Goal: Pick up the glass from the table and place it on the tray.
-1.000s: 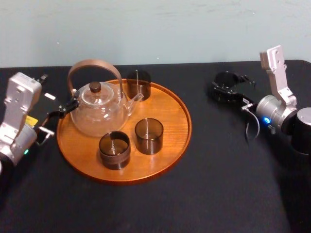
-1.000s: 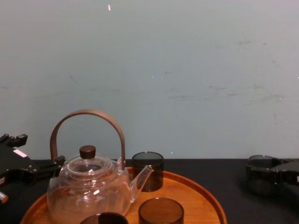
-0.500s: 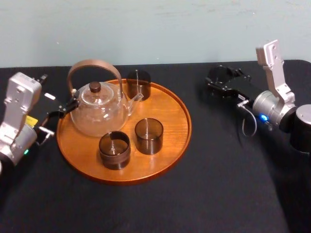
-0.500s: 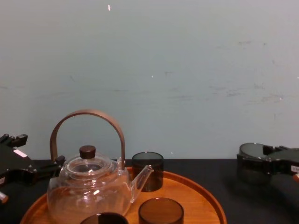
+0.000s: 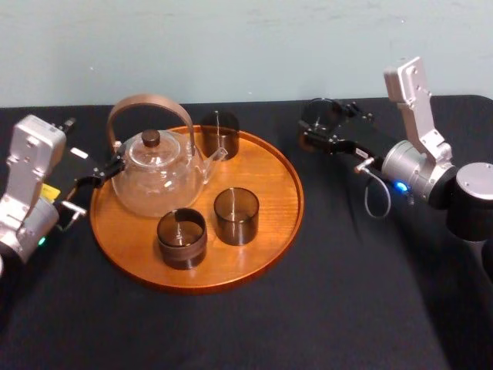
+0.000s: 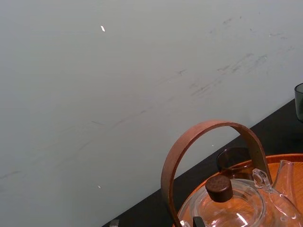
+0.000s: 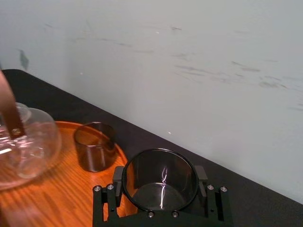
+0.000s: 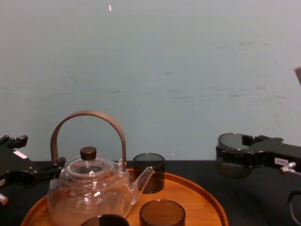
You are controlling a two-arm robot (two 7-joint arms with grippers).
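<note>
Right gripper [image 5: 317, 129] was clenched on the smoky cylindrical glass [image 7: 161, 185], one finger on each side of the wall just under the rim. In the head view the glass sat upper right of centre, just beyond the right rim of the tray [image 5: 271, 248], and appeared lifted clear of the table [image 5: 347, 301]. Left gripper [image 5: 85, 185] was parked at frame left beside the glass teapot [image 5: 158, 176]. Judged: the glass is light, rigid, smooth-walled and brittle, so it could slip or crack. A moderate squeeze across its width suits it, kept upright. Bare wood at the tray's right looked like the easiest landing spot.
</note>
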